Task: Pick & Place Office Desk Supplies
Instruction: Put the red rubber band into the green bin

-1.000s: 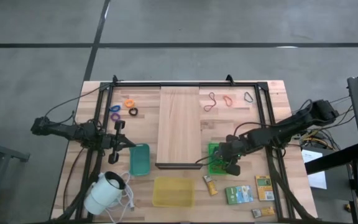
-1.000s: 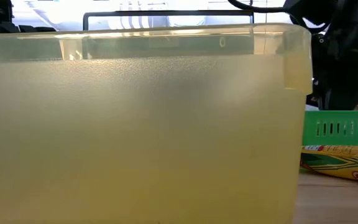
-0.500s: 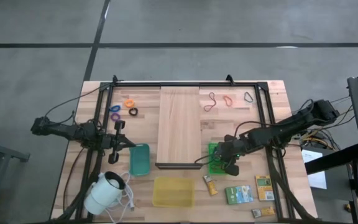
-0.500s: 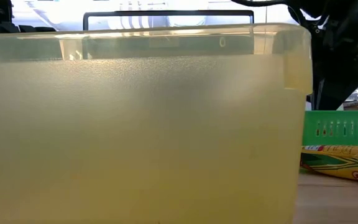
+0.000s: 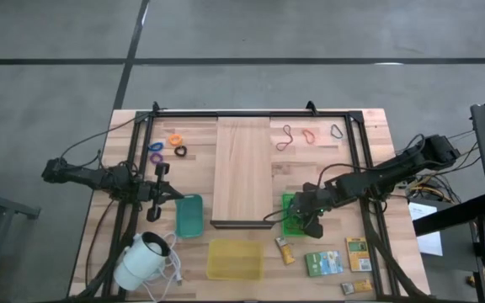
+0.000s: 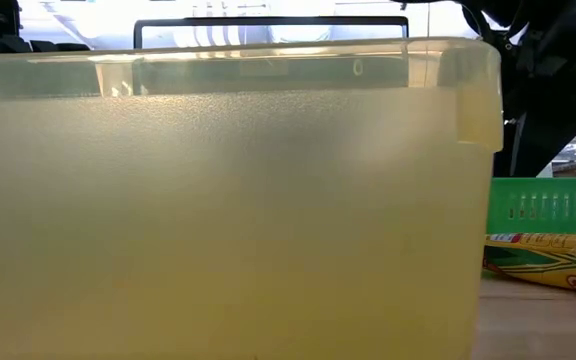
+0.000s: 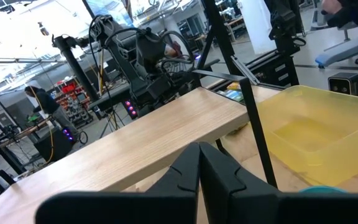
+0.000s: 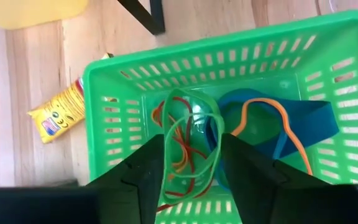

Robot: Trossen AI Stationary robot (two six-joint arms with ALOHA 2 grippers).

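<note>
My right gripper stands open over the green basket, also seen in the high view as the basket. In the basket lie a green rubber-band loop, a red one, an orange one and a blue one. Three loose bands rest on the table at the far right. Small rings lie at the far left. My left gripper waits shut at the left, holding nothing. My right gripper hangs open above the green loop, fingers pointing down into the basket. The loop's near end runs close along one finger; whether they touch, I cannot tell.
A long wooden board lies mid-table. A teal tray and a yellow bin sit nearer the front, a white corded device at front left. Packets lie at front right. A black frame borders the table.
My right gripper has opened above the green basket and has stayed over it. My left arm has kept still.
</note>
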